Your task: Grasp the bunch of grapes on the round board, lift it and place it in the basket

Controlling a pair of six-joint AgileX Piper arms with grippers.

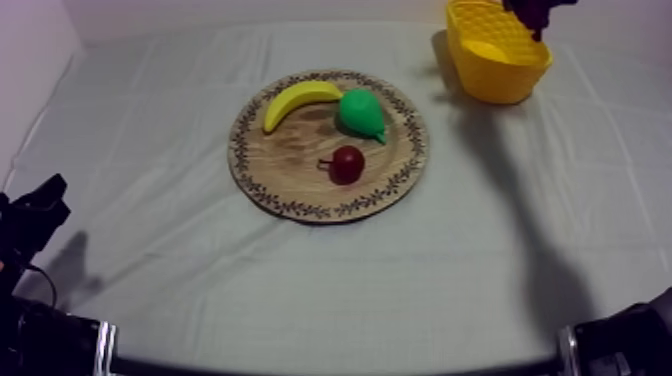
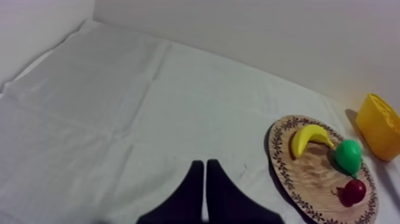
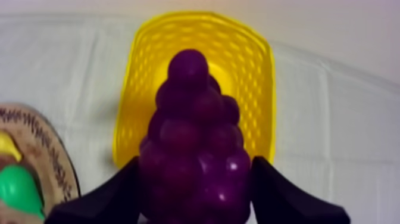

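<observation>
— What have your jaws got?

— My right gripper (image 3: pixel 195 162) is closed round the grapes (image 3: pixel 190 113), one black finger pressed to each side of the bunch. Its narrow end points away from me.

— And where is that?

— In the air above the basket (image 3: pixel 253 77). The bunch hangs over the open mouth, above the rim, not yet set inside. Seen from above, the basket stands at the far right of the cloth (image 1: pixel 200 290), well apart from the board (image 1: pixel 300 195).

— Your other jaws?

— My left gripper (image 2: pixel 205 170) holds nothing. Its fingers lie together as a narrow wedge, low over the cloth at the near left, well apart from the board.

— What lies on the board?

— The banana (image 1: pixel 297 100) and the pear (image 1: pixel 360 112) lie just beside each other at the far side. The small red fruit (image 1: pixel 347 164) lies nearer to me, apart from both.
</observation>
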